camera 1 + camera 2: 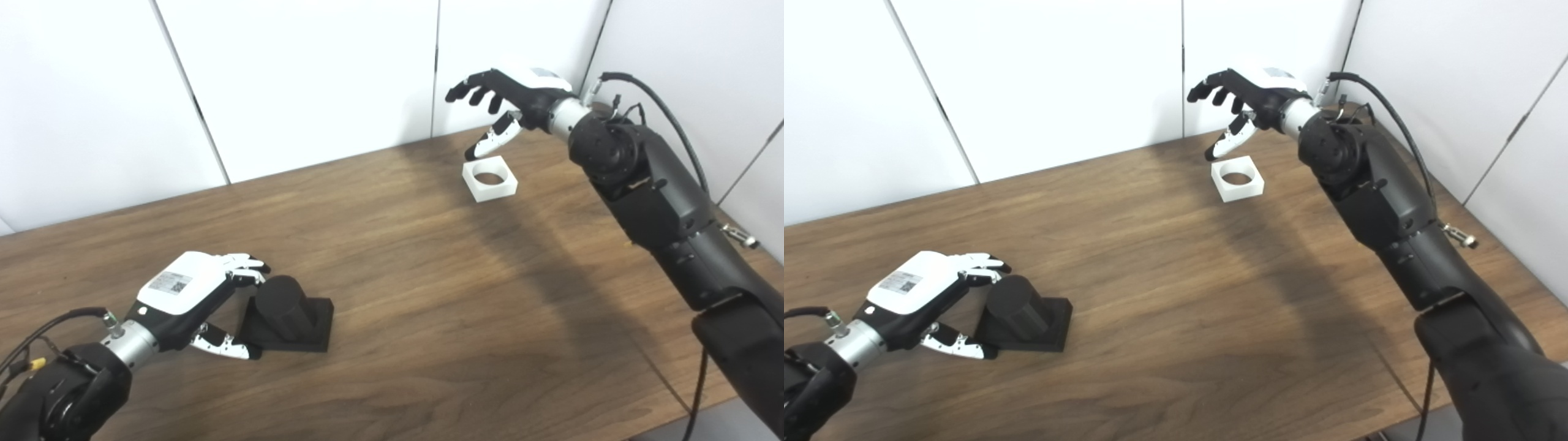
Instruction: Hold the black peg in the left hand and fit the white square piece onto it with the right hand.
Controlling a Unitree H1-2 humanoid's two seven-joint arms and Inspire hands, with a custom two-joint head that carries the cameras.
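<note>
The black peg (288, 313), a short cylinder on a square base, stands on the wooden table (398, 275) at the front left. My left hand (193, 300) is part shut around its left side, fingers behind the cylinder and thumb low by the base. The white square piece (489, 178) with a round hole lies flat at the back right. My right hand (508, 104) hovers open just above and behind it, fingers spread, thumb pointing down near its far edge without touching.
White wall panels (306, 79) rise right behind the table's far edge. My right forearm (661, 202) stretches along the table's right side. The table's front right corner (667, 410) is near the arm.
</note>
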